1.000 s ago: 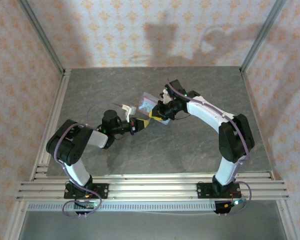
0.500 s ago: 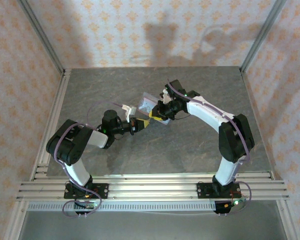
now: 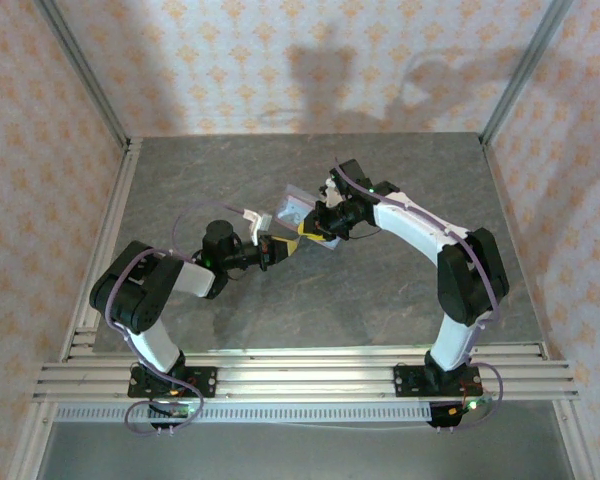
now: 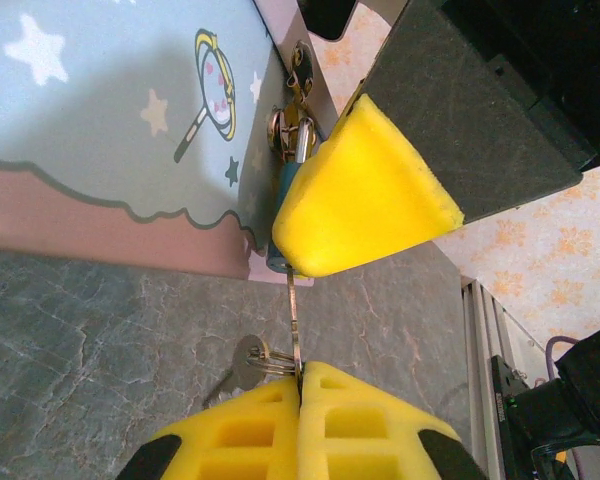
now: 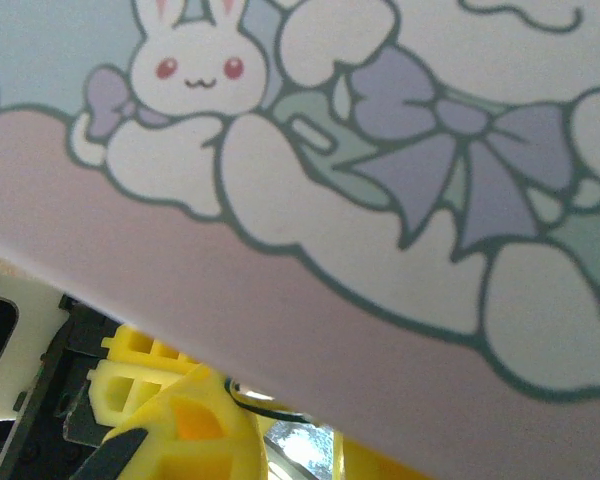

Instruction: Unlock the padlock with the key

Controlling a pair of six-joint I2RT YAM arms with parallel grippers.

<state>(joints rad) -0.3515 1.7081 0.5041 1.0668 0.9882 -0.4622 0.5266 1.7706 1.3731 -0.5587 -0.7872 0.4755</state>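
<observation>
The small bluish padlock [image 4: 286, 186] hangs at the edge of the tin, its silvery shackle [image 4: 296, 128] pointing up. My right gripper [image 3: 311, 233] is shut on it, and one yellow pad [image 4: 365, 195] covers most of the body. The thin key [image 4: 295, 320] runs straight up into the padlock's underside. My left gripper [image 4: 305, 378] is shut on the key's head, just below the lock. In the right wrist view, my right gripper [image 5: 290, 452] sits under the tin's rim with a silvery glint between its yellow fingers [image 5: 180, 430].
The pale blue tin [image 3: 298, 211] with its cartoon lid [image 4: 100, 100] is held off the grey table [image 3: 380, 290]. A spare key [image 4: 240, 362] dangles on a ring beside my left fingers. Both arms meet mid-table, and rails run along the table's left side.
</observation>
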